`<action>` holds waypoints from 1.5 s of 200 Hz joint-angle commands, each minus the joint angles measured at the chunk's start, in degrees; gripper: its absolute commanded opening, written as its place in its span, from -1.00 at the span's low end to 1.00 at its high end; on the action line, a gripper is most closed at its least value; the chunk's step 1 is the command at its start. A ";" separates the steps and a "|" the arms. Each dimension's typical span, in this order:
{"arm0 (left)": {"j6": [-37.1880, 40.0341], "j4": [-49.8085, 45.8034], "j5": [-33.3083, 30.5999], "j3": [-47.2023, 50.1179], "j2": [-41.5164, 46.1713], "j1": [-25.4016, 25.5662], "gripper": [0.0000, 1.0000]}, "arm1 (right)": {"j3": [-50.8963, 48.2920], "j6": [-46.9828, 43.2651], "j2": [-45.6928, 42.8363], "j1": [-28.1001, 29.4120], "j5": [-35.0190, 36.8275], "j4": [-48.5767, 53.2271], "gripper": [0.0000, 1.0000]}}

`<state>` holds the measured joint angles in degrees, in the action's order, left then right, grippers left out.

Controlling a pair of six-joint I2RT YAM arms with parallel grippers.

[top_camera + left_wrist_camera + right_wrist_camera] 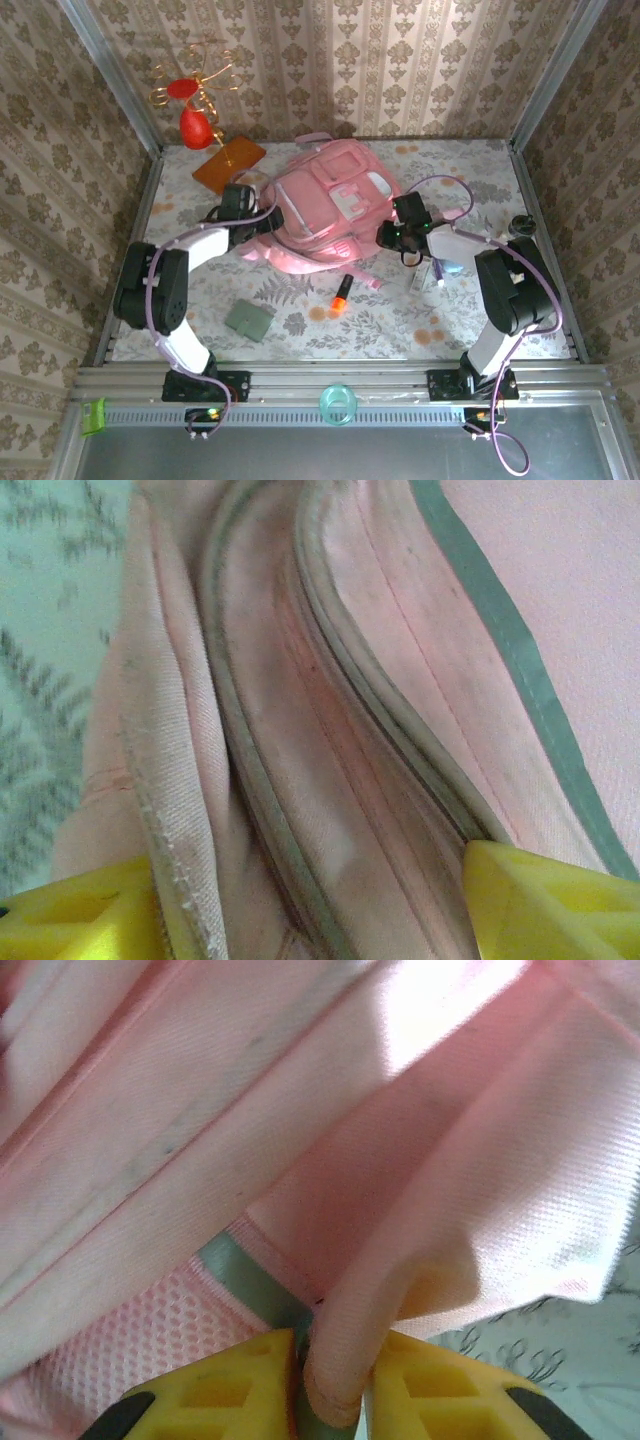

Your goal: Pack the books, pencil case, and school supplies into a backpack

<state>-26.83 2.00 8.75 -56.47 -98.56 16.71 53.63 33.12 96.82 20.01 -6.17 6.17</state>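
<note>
The pink backpack lies flat in the middle of the table. My left gripper is at its left edge. In the left wrist view this gripper stands open, its yellow fingertips wide apart over the backpack's zip seam. My right gripper is at the backpack's right edge, shut on a fold of pink fabric pinched between its fingers. The orange-and-black marker lies in front of the backpack. A grey-green flat pouch, seemingly the pencil case, lies at the front left. The books are out of view.
An orange-brown board with a gold wire stand and red pieces sits at the back left. Small pale and blue items lie by the right arm. A teal ring rests on the front rail. Patterned walls close in the table.
</note>
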 commanded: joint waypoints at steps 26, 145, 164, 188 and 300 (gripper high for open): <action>3.74 -4.28 -4.59 -11.05 -3.81 -2.21 0.49 | 1.13 -4.04 -3.98 4.55 -7.86 1.96 -0.34; -7.53 -4.18 -9.42 1.79 11.99 26.99 0.13 | 11.33 -14.17 -0.51 1.56 0.70 5.49 0.06; -9.07 -3.84 -6.76 -0.73 7.99 29.04 -0.09 | 12.21 -12.75 1.78 0.44 -0.51 4.72 0.05; -10.17 -3.52 -5.02 -3.24 3.99 29.42 -0.18 | 11.65 -11.38 3.11 -0.34 -2.30 2.76 0.05; -9.64 -4.72 -10.07 -6.68 -3.29 29.65 -0.25 | 6.07 -8.73 2.42 -0.34 -5.38 -1.75 0.05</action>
<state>-35.24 -2.04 1.83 -63.09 -102.28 46.11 62.00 22.74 99.46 19.73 -9.23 5.67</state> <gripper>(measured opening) 0.376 0.525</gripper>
